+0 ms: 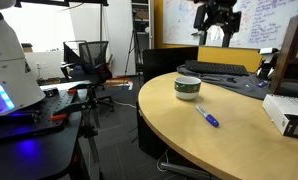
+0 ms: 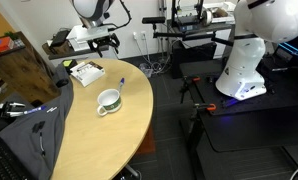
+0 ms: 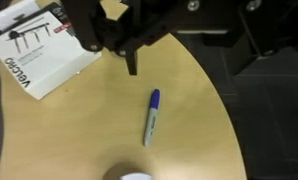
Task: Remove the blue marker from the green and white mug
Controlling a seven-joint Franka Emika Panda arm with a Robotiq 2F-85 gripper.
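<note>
The blue marker (image 3: 152,115) lies flat on the wooden table, outside the mug; it shows in both exterior views (image 1: 208,118) (image 2: 121,84). The green and white mug (image 1: 188,88) stands upright near the table's edge, a short way from the marker (image 2: 110,101); only its white rim (image 3: 129,174) shows at the bottom of the wrist view. My gripper (image 1: 216,27) hangs open and empty high above the table (image 2: 106,42). One dark finger (image 3: 132,62) shows in the wrist view, above the marker's blue cap end.
A white Velcro box (image 3: 39,55) lies on the table beyond the marker (image 2: 86,72). A keyboard (image 1: 209,68) sits at the far side. A dark jacket (image 2: 29,112) covers part of the table. The curved table edge (image 3: 214,95) runs close beside the marker.
</note>
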